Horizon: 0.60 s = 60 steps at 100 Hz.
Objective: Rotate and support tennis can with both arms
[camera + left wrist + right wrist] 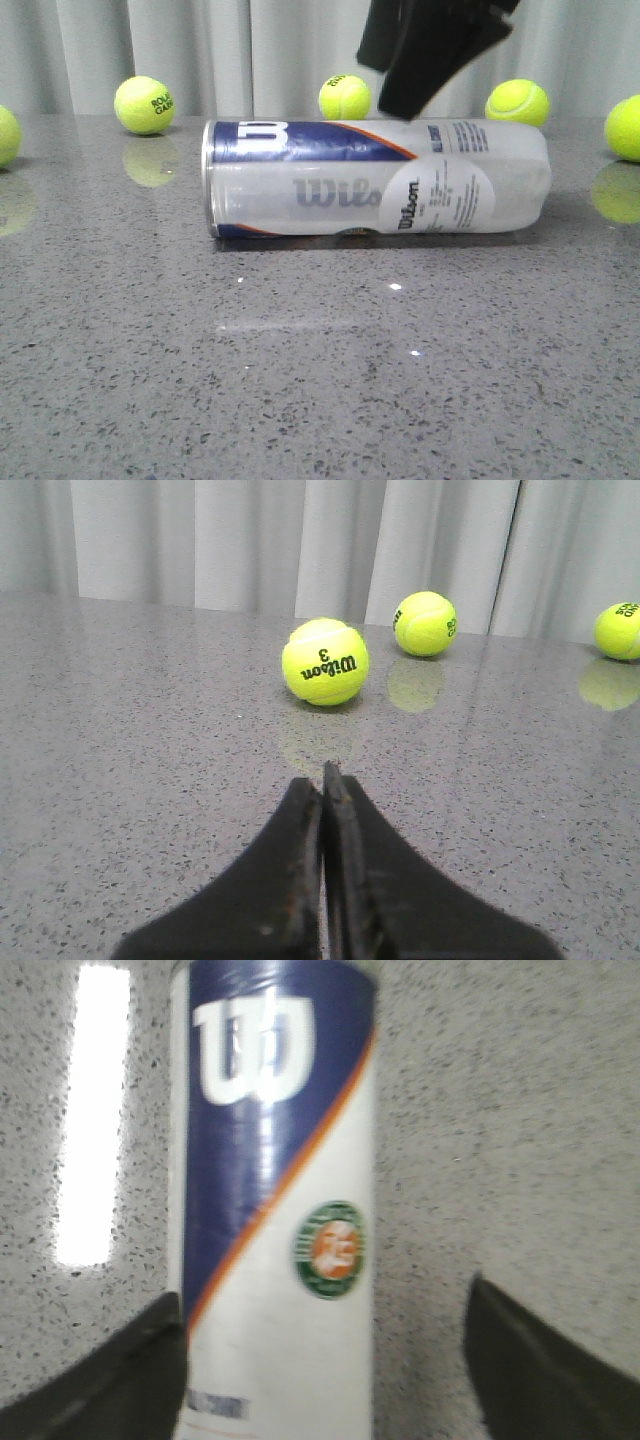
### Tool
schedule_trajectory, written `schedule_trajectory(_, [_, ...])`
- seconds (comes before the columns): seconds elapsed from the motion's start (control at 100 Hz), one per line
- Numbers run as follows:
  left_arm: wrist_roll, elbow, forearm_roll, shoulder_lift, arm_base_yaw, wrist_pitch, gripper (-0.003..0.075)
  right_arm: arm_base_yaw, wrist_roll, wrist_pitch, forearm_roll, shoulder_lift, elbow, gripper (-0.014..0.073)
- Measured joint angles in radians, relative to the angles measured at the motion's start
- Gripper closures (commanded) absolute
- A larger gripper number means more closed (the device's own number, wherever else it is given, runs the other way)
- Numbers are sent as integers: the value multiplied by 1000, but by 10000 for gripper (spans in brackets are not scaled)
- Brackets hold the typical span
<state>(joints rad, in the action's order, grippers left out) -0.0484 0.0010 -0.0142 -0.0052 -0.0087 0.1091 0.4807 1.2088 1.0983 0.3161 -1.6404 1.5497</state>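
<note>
The tennis can (375, 180) lies on its side on the grey speckled table (320, 380), metal rim to the left, navy and white label facing forward. In the right wrist view the can (275, 1210) shows its W logo, orange stripe and round Roland Garros logo. My right gripper (430, 50) hangs above the can's right part. It is open (322, 1295), with one finger at the can's edge and the other well clear of it. My left gripper (323, 775) is shut and empty, low over the table. It is out of the front view.
Several yellow-green tennis balls lie along the back by the curtain: two at the left (144, 104), two behind the can (344, 96), one at the right (517, 101). Ahead of the left gripper lies a Wilson 3 ball (325, 661), with two more beyond.
</note>
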Motion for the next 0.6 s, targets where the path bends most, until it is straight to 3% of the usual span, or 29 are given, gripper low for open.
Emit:
schedule_trajectory(0.16, [0,0,0,0,0,0,739,0,-77,-12,0,79,0,666])
schedule_trajectory(0.34, [0,0,0,0,0,0,739,0,-206,-8,0,135,0,652])
schedule_trajectory(0.6, [0,0,0,0,0,0,739,-22,-713,-74,-2,208,-64,652])
